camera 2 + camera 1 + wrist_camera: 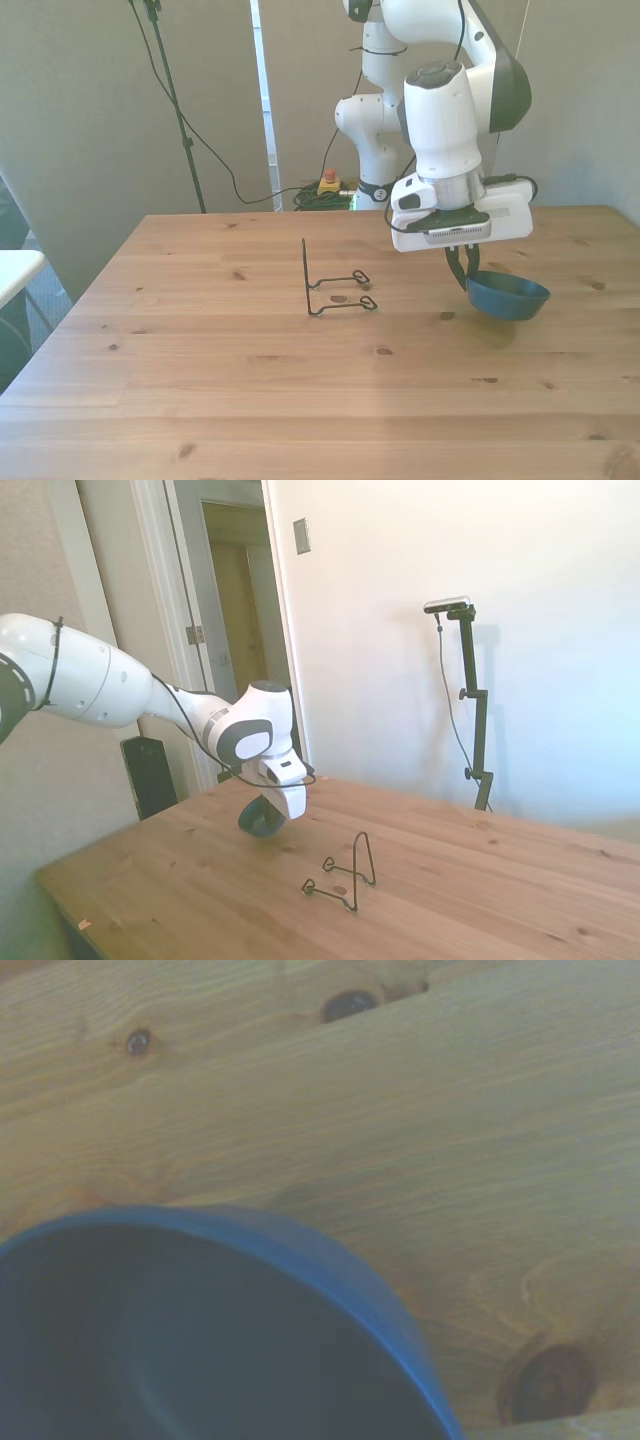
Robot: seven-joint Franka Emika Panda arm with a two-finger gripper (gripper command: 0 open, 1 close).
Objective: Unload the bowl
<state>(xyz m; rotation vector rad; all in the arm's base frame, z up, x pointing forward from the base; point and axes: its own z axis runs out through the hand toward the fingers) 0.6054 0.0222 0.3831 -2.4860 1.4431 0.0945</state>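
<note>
The dark teal-blue bowl (508,296) hangs tilted low over the wooden table (250,380), toward the front view's right. My gripper (462,268) is shut on the bowl's rim, its dark fingers coming down from the white hand. From the side, the bowl (262,818) shows under the hand, with my gripper (272,805) at its upper edge and a faint shadow on the table below. The wrist view is filled by the bowl's dark inside (200,1350) and blue rim over wood grain. I cannot tell whether the bowl touches the table.
A thin black wire stand (330,285) stands near the table's middle, to the front view's left of the bowl, with nothing on it. In the side view the wire stand (345,875) sits nearer the camera than the gripper.
</note>
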